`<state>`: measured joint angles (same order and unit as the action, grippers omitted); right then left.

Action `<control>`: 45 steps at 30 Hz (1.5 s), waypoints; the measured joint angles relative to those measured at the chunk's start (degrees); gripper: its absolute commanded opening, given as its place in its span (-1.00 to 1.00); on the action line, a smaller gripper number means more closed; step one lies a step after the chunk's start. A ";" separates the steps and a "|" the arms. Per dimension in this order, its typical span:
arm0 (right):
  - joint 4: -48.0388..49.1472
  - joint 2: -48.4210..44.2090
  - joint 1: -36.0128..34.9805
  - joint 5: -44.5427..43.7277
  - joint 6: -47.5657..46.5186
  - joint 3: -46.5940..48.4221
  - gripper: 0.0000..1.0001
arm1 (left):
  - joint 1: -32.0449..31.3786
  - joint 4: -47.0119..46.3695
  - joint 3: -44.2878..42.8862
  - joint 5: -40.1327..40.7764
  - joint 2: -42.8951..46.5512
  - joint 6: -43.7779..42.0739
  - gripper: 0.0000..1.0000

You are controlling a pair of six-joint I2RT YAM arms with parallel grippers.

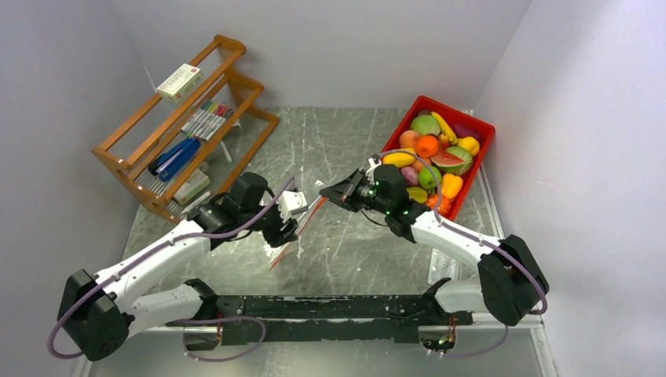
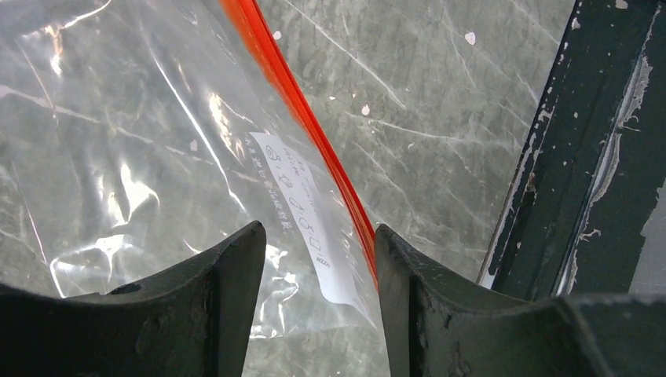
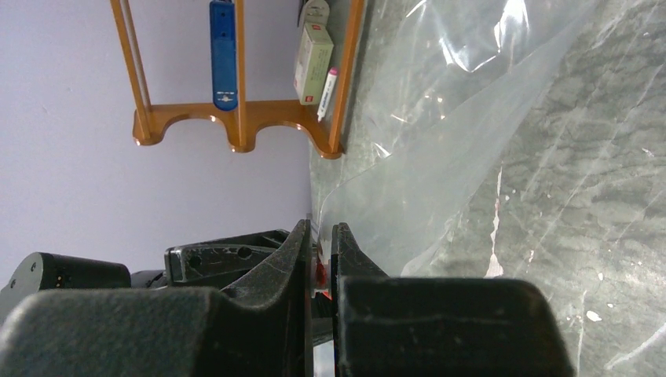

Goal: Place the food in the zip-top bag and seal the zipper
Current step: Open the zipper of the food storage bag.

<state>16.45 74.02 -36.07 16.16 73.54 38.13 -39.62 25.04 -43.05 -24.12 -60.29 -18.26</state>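
Over marbled table (image 1: 361, 259), right claw (image 3: 318, 229) pinches zipper (image 2: 294, 102); wide left claw (image 2: 318, 230) straddles zip-top bag (image 2: 118, 141).

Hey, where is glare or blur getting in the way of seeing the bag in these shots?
Left wrist view: white glare streaks cross the zip-top bag, its label is too soft to read, the zipper is crisp. Right wrist view: a blown-out highlight on the bag at top right. Top view: even light, but the clear bag nearly vanishes apart from its zipper.
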 measured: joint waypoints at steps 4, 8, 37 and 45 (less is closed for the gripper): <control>0.02 0.00 0.00 0.00 0.02 0.00 -1.00 | -0.13 -0.31 0.55 0.33 -0.02 -0.07 0.06; 0.04 0.00 0.00 0.00 0.02 -0.04 -1.00 | -0.24 -0.35 0.70 0.74 0.35 -0.22 0.07; 1.31 0.76 0.02 1.03 0.81 -0.66 -1.00 | -0.35 -2.95 2.69 3.78 0.50 -0.79 0.09; 2.05 0.92 0.02 1.22 1.40 -0.66 -1.00 | -0.35 -4.50 2.73 5.25 -0.59 -0.70 0.10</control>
<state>18.50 74.94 -36.05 17.39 74.94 37.47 -39.97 20.53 -40.32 -18.87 -60.88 -18.96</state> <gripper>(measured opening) 0.064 0.548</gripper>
